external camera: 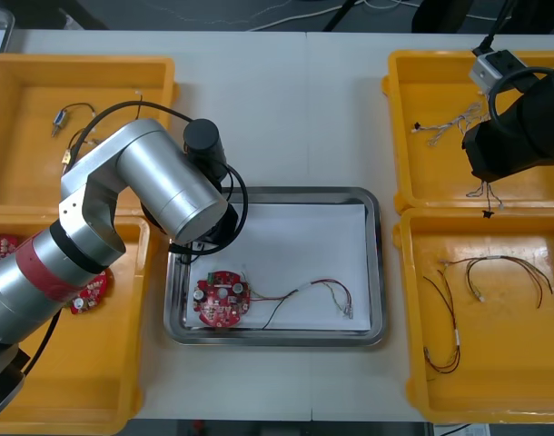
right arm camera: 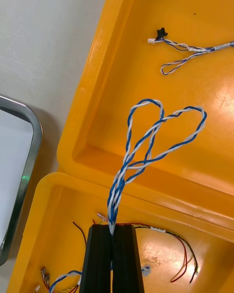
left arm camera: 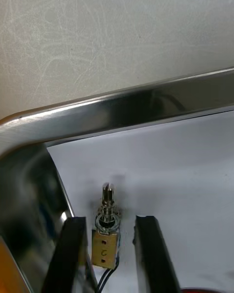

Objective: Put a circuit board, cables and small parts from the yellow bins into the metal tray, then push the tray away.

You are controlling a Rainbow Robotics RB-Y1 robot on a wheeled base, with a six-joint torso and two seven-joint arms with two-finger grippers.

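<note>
Left arm hangs big over the light table, down in the metal tray. Left gripper is spread, fingers either side of a small metal part on the white liner, not squeezing it. Right gripper pinches a twisted blue and white cable above the 2 right yellow bins.

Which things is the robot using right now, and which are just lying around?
In use: tray; board and red cable inside it; small part at the open left gripper; blue-white cable in the right gripper.
Lying about: spare boards, spare cables in the bins.
</note>
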